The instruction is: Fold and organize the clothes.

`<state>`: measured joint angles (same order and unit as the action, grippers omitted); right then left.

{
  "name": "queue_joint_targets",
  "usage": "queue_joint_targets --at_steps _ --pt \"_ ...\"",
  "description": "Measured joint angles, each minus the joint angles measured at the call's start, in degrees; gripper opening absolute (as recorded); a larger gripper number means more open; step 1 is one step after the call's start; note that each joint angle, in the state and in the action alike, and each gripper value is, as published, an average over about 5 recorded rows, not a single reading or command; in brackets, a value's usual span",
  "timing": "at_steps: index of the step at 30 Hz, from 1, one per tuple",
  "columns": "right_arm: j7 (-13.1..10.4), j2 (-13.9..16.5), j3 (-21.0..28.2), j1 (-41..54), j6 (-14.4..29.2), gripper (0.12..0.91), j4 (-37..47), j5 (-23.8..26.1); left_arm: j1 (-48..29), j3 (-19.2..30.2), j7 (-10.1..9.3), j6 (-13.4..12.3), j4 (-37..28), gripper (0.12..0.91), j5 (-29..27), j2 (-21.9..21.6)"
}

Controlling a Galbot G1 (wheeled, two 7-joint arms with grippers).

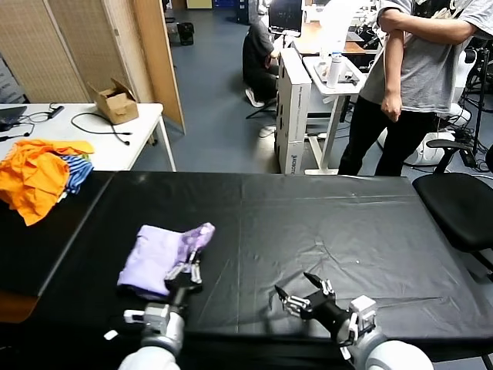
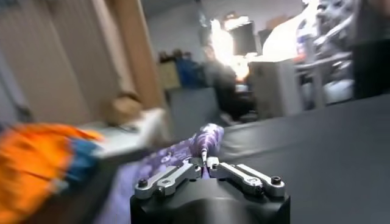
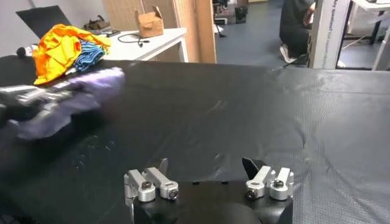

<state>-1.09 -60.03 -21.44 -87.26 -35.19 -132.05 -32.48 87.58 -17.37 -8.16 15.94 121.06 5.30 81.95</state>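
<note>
Lavender cotton, the T-shirt (image 1: 160, 252), is lying bunched and partly folded on the black worktop (image 1: 323, 223) toward its left near corner, with a darker purple printed flap turned up along its right side. The left gripper (image 1: 187, 271) is sitting at the shirt's near right edge with its jaws pressed together, seemingly pinching a fold of the fabric there. The right gripper (image 1: 305, 297) is hovering over bare worktop by the near edge, well apart from the shirt, jaws spread wide and gripping nothing. I judge the main risk to be a thin pinch: if the left gripper is catching only one layer, pulling could drag the bundle open or slide it toward the near edge rather than folding it neatly. An orange and blue-striped heap (image 1: 42, 173) is lying at the far left, apart from the work. How much cloth the left jaws are actually catching is hard to make out, since the left wrist view is smeared, and the shirt's sleeves and collar are being hidden inside the bundle.
</note>
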Motion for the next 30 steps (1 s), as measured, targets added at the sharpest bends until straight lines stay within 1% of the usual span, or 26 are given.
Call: queue_joint_targets --at_steps 2,4,5,6,8,9,12,13,15,18,20,26,30 --pt "-0.19 0.25 0.07 0.63 -0.49 0.907 0.31 -1.91 -0.07 0.97 0.70 0.19 -0.34 0.188 -0.07 0.27" --pt "-0.50 0.69 0.09 1.38 -1.07 0.907 0.80 -4.24 0.10 1.88 1.56 0.07 -0.32 0.262 -0.31 0.23" --pt "-0.67 0.92 0.15 1.80 -1.36 0.907 1.11 -5.50 0.22 2.27 1.96 -0.12 -0.21 0.316 -0.49 0.15" --pt "-0.93 1.11 0.25 2.23 -1.70 0.907 1.42 -6.81 0.37 2.58 2.34 -0.43 -0.04 0.388 -0.84 0.04" --pt "-1.70 1.34 0.63 3.16 -2.62 0.907 2.08 -9.58 0.70 2.98 3.14 -1.56 0.53 0.502 -2.31 -0.30" --pt "-2.08 1.39 0.93 3.69 -3.14 0.907 2.41 -11.06 0.82 3.01 3.52 -2.37 0.92 0.577 -3.44 -0.52" --pt "-3.29 1.39 2.30 5.65 -4.75 0.907 3.47 -16.08 0.80 2.38 4.42 -5.34 2.40 0.758 -7.39 -1.49" --pt "-3.68 1.38 2.90 6.44 -5.17 0.907 3.86 -17.78 0.62 1.94 4.56 -6.21 2.95 0.807 -8.32 -1.92" --pt "-4.52 1.35 4.30 8.16 -5.82 0.907 4.69 -20.95 0.13 0.72 4.49 -7.33 3.91 0.875 -9.00 -2.93" --pt "-5.19 1.27 6.79 11.03 -6.16 0.907 6.31 -24.28 -0.34 -1.42 4.13 -7.82 4.69 0.903 -8.27 -4.47" --pt "-5.24 1.04 8.69 12.98 -6.01 0.907 7.68 -25.33 -0.26 -2.57 3.99 -8.01 4.83 0.906 -8.01 -5.11" --pt "-5.10 -0.46 14.60 18.14 -5.13 0.907 12.50 -26.46 0.53 -3.55 3.88 -8.69 4.37 0.907 -10.04 -4.65" --pt "-5.14 -1.68 17.50 20.56 -4.06 0.907 15.17 -26.75 0.61 -3.56 3.88 -9.13 3.84 0.907 -11.88 -3.93"
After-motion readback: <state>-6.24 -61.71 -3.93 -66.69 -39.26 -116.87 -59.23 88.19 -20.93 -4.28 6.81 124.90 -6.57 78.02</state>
